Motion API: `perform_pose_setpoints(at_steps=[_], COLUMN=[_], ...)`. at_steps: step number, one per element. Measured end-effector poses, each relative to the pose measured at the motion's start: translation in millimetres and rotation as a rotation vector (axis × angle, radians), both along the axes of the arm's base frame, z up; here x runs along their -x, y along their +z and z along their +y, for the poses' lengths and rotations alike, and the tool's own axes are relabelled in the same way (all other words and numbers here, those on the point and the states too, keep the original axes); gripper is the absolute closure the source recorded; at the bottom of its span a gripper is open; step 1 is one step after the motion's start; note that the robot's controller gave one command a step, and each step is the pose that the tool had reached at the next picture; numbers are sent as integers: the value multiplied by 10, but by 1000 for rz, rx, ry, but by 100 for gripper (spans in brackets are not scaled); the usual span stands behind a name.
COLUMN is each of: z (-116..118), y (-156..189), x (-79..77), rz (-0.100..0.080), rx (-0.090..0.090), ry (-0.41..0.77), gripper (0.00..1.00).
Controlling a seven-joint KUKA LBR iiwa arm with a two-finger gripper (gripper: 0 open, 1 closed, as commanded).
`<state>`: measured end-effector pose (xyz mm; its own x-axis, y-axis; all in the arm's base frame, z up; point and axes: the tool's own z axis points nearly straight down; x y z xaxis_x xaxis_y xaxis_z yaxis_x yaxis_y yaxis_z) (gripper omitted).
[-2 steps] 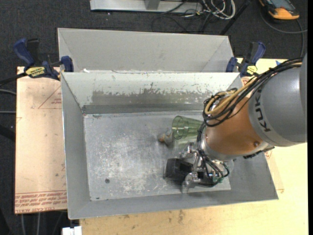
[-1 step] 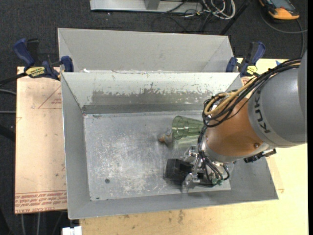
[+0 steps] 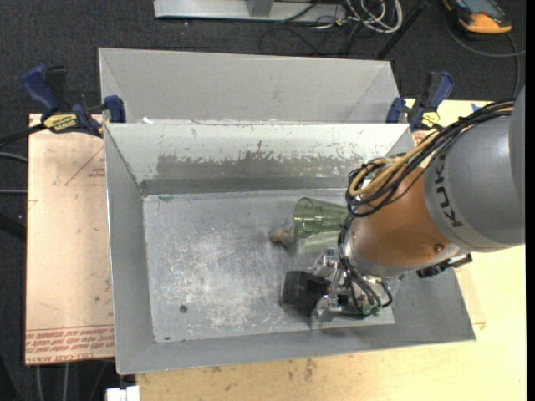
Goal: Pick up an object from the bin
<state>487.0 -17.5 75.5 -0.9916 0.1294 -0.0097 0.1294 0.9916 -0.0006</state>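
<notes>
As the arm point(image 3: 468, 190) reaches in from the right, we see its end effector point(image 3: 333, 297) low in the near right corner of the bin point(image 3: 125, 224). It is right up against a small black block point(image 3: 297, 289) that lies on the bin floor there. Whether the end effector is released or clenched we cannot tell, because the orange wrist cover point(image 3: 393, 232) and a tangle of cables point(image 3: 376, 182) hide too much of it.

Just beyond, a clear green cup point(image 3: 313, 217) lies on its side, its right end hidden behind the orange cover. Beside the cup sits a small brownish lump point(image 3: 280, 237), too small for us to name.

The bin floor is grey metal, scuffed and scratched pale across the left half, with a band of rubbed marks along the foot of the back wall. The walls slope up to the rim.

At the left, right and front of the bin we have pale wooden boards, with dark carpet point(image 3: 84, 15) beyond them. At the far side there is a pale flat stand base point(image 3: 234, 5), a bundle of wires point(image 3: 376, 2) and an orange-and-black device point(image 3: 478, 11).
</notes>
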Motion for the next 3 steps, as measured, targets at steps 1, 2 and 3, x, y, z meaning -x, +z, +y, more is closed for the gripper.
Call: perform_pose_setpoints(at_steps=[1,2,3], z=[0,7,11], y=[28,178,375], x=[18,53,50], rz=[8,19,17], rx=[0,-2,-3], ry=[0,-1,-1], gripper=[100,100,100])
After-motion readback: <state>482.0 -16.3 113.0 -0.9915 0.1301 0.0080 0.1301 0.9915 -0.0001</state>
